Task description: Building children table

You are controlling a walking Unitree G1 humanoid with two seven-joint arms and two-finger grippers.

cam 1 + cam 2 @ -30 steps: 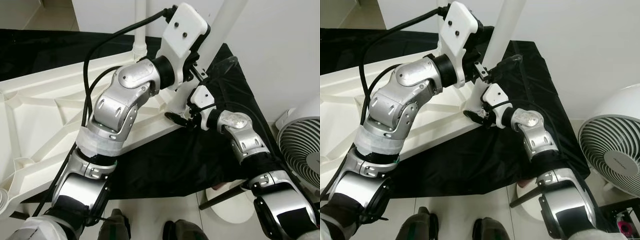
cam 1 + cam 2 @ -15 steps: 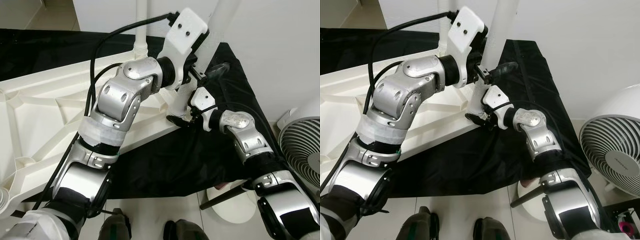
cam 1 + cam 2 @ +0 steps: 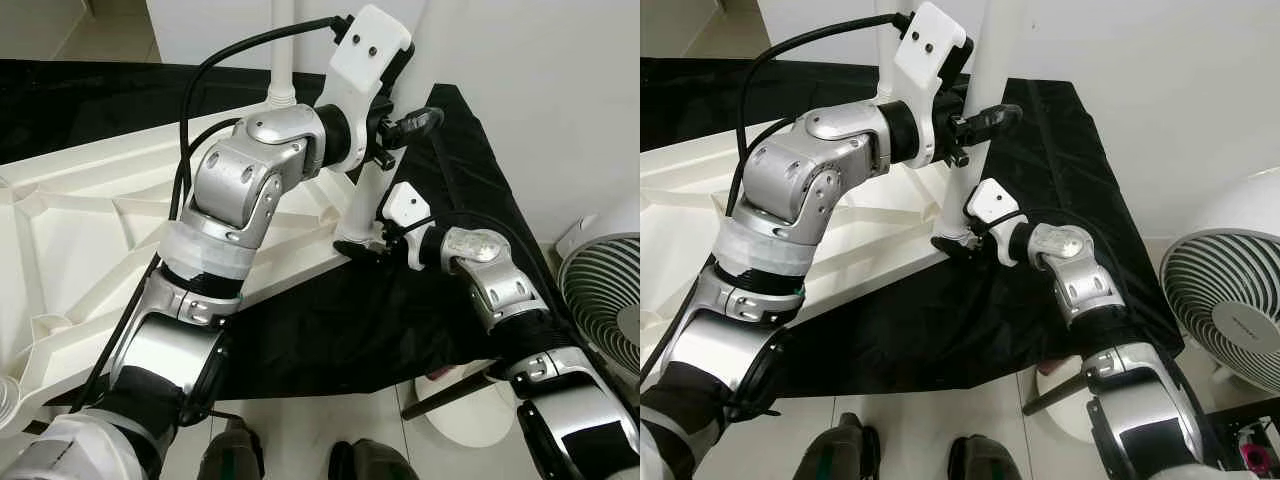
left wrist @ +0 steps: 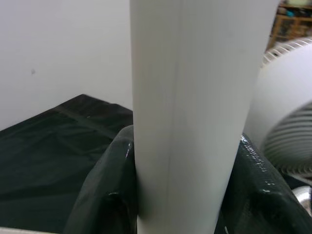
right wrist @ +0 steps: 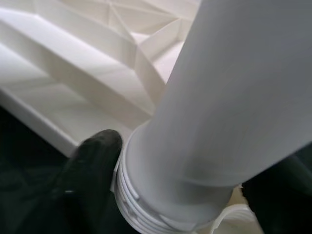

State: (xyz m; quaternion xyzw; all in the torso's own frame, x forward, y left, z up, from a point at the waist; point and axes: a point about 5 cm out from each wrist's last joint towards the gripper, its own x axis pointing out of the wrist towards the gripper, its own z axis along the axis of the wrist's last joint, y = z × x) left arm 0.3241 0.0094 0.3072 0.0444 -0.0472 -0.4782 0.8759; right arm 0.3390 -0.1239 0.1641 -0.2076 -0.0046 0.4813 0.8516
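Observation:
The white children's table top lies upside down with its ribs up. A white table leg stands tilted at its near right corner. My left gripper is shut on the table leg well above the base, one black finger showing beside it. My right gripper is shut on the same leg at its threaded foot, its fingers on either side of the collar just above the corner socket. How the thread sits in the socket is hidden.
A second white leg stands upright at the table's far side. Black cloth lies under the table. A white fan stands at the right, with a white round base and a black rod on the floor. A wall is close behind.
My left arm has swung and its gripper now sits slightly lower on the leg, which stands a little more upright. My right gripper stays at the leg's foot.

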